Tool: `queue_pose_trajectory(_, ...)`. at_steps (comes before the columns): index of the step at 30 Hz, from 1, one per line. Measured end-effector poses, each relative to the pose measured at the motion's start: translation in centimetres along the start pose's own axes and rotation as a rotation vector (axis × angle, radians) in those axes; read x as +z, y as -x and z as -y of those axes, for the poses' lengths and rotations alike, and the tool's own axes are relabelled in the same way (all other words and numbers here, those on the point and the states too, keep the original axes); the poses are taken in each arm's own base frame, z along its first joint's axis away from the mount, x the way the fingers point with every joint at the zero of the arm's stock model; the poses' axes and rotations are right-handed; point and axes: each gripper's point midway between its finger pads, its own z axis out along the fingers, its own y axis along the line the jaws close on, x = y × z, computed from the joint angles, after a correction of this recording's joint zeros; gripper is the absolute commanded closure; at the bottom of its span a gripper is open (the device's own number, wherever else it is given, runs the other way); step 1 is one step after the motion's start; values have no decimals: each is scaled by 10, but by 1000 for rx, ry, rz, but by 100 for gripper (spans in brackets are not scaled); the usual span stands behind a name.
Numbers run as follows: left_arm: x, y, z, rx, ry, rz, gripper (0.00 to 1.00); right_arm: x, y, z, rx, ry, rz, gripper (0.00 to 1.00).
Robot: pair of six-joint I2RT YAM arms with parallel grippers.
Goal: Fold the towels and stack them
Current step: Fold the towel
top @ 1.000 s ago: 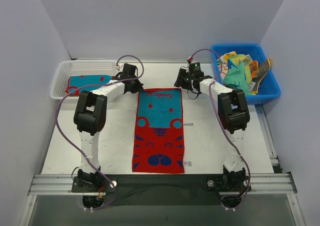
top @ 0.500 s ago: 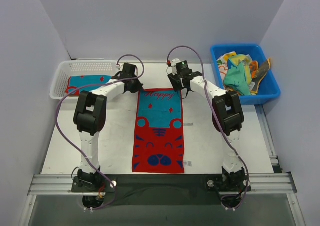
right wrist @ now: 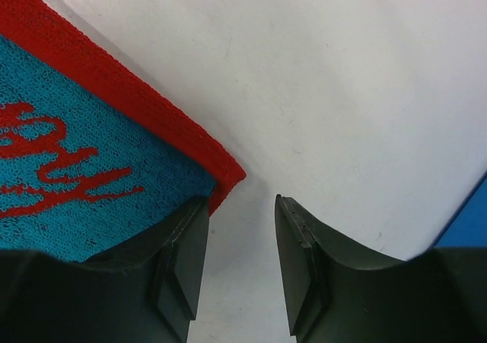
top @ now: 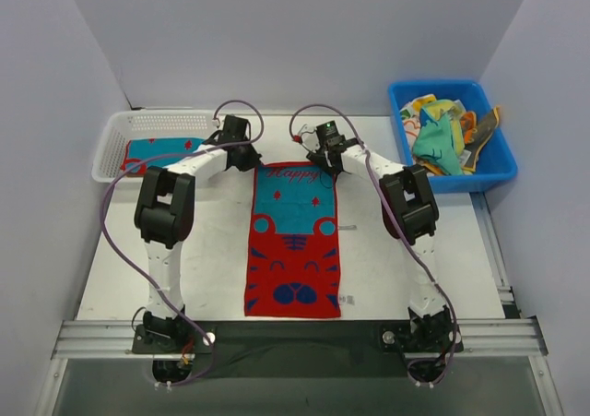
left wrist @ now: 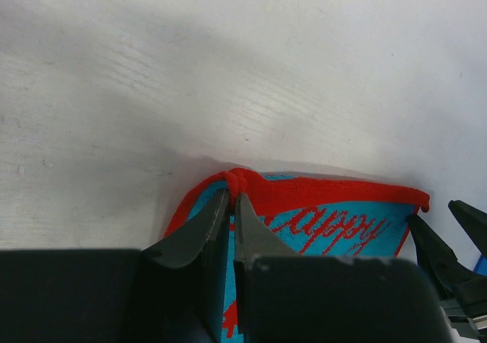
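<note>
- The red-and-teal towel (top: 293, 245) lies flat mid-table (top: 387, 250). In the top view its long side runs 12 to 6 o'clock, with the "Happy" lettering up at the 12 end.
- The left gripper (left wrist: 232, 200) is on the towel's 11 o'clock corner. Its fingers are pinched together on the red hem, and you can see the fabric bunched between the tips.
- The right gripper (right wrist: 240, 206) is over at the 1 o'clock corner with its jaws apart and nothing in them. The corner tip sits just off its left finger, at the mouth of the gap and not inside it.
- So I'd say we're at the first fold, grabbing both far corners: one grabbed, one to go.
- Next, the right one probably needs to scoot a touch further onto that corner so the hem is between the fingers, then close.
- After that, both lift together and carry the 12 o'clock edge down to the 6 o'clock edge. They should stay level or the fold comes out crooked.
- Elsewhere, a folded towel (top: 161, 150) sits in the white mesh basket (top: 120, 125) at 10 o'clock, and a heap of towels (top: 442, 135) waits in the blue bin (top: 493, 172) at 2 o'clock.
</note>
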Motion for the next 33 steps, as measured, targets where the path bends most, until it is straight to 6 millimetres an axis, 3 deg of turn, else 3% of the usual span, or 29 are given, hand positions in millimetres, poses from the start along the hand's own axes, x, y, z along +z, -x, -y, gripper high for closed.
queue_pose_trajectory(16,0,2,-3,7,-1,-1,100,2,18,4,-48,-7,71,64)
queue_pose_trajectory(23,0,4,-4,5,2,1,100,12,21,-1,-63,11,86,66)
queue_pose_trajectory(28,0,6,-6,3,3,2,100,13,24,-2,-76,21,98,79)
queue_pose_trajectory(31,0,6,-6,2,4,3,100,16,27,-1,-85,18,104,97)
queue_pose_trajectory(33,0,6,-6,2,4,2,100,16,27,-2,-88,23,104,100)
